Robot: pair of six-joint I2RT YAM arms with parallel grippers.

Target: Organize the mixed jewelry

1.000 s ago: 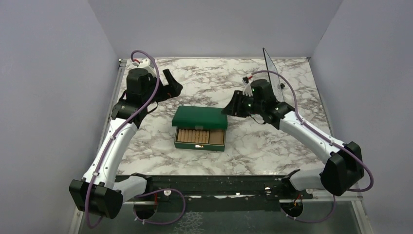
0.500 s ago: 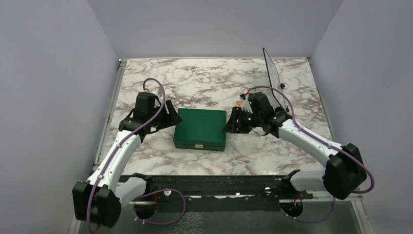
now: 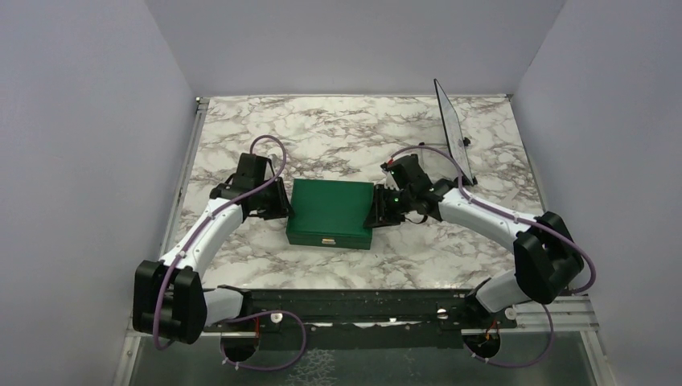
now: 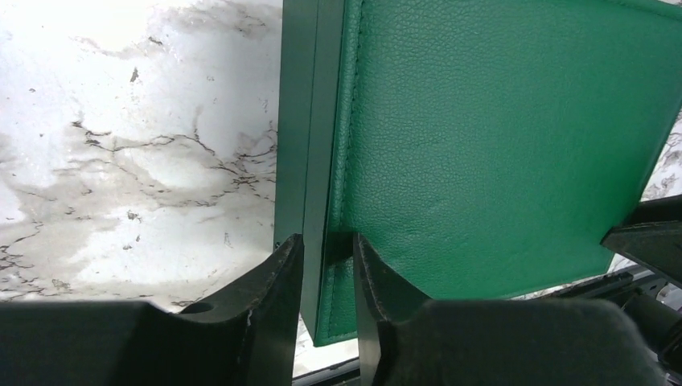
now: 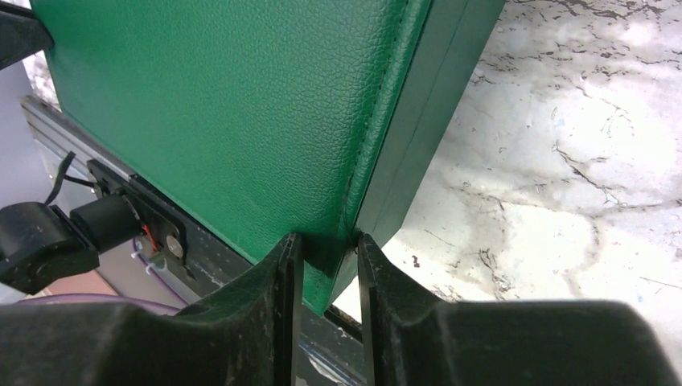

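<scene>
Two-sided press on the green box (image 3: pixel 331 211): at the left arm (image 3: pixel 211 229), jaws part open, fingertips resting on the lid's left edge; at the right arm (image 3: pixel 482 215), fingertips likewise resting on the right edge close to a corner. Lying flat and shut at mid worktop (image 3: pixel 338 129), clasp (image 3: pixel 327 239) turned toward the arm bases. No sign of the mixed jewelry in any view; probably shut away inside, though impossible to confirm with the lid down. Reads as a late stage of the job: lid down, pressed on from both sides, perhaps for squaring up or moving. Next, likely either lifting off on both sides or shifting the box as a pair. For a shift: keep both wrists level and moving together, with an even pressure, so as not to twist the box or pop the lid. For a release: lift clear before backing off, to avoid dragging an edge.
</scene>
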